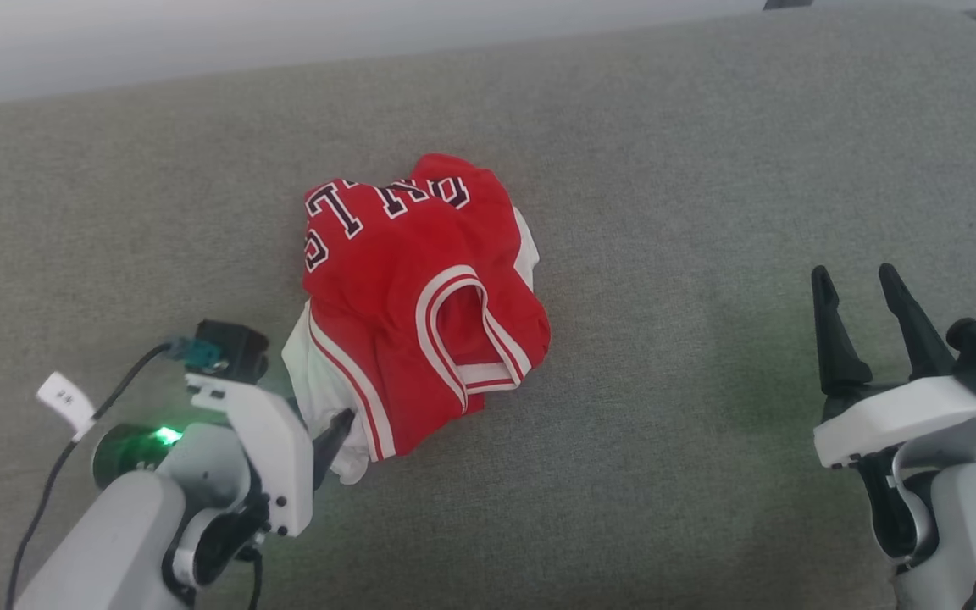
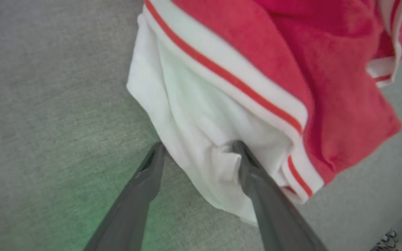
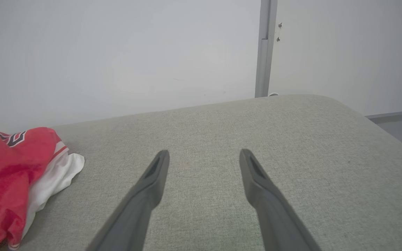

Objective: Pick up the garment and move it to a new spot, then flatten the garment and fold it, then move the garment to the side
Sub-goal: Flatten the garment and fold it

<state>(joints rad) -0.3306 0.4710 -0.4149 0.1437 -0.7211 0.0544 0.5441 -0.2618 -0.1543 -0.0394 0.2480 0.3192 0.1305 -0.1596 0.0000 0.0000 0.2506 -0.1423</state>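
The garment [image 1: 420, 305] is lying bunched near the middle of the padded surface [image 1: 666, 169]. The left gripper [image 2: 198, 145] is sitting at its near left corner, straddling a sleeve fold. The right gripper [image 1: 853, 271] is standing well apart, far right.

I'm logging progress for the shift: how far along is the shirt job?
Done: nothing visible; the garment lies crumpled on the grey cushion. In hand: the left gripper, open, straddles its white sleeve edge, not yet closed. The right gripper hangs open over bare cushion. Left: picking up, moving, flattening, folding, setting aside.
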